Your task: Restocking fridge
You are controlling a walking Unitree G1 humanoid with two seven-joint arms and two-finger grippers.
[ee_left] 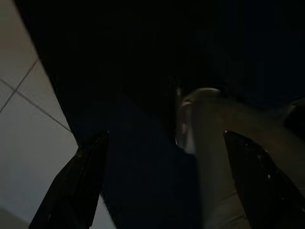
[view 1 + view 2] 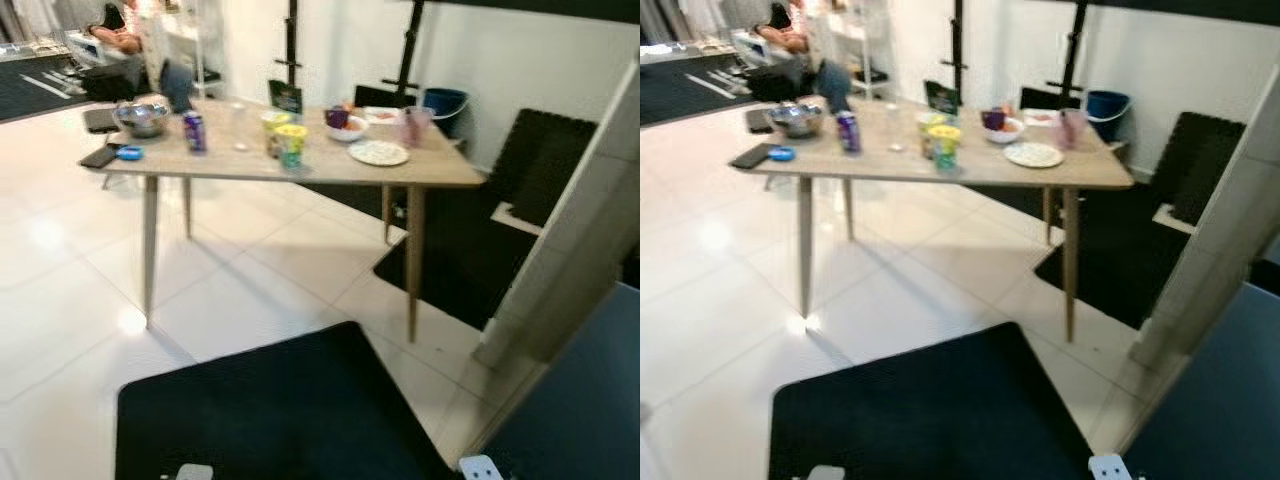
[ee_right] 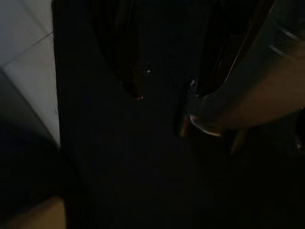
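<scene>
**Two idle grippers, goods still across the room**

Head views: the table (image 2: 440,170) carries a purple can (image 2: 194,131), cups (image 2: 290,143), a bowl (image 2: 343,124) and a plate (image 2: 378,152), well apart from the robot; blur could make it misjudge the approach.

Left wrist: left gripper (image 1: 167,181) spread, empty.

Right wrist: right gripper (image 3: 167,90) apart, empty; the dark mat (image 2: 270,410) could trip it.

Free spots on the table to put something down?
Table: bare strip along the near edge, widest between the phone and the yellow-lidded cup, and at the near right corner past the plate. Crowded through the middle and back: steel bowl, can, cups, white bowl.
</scene>
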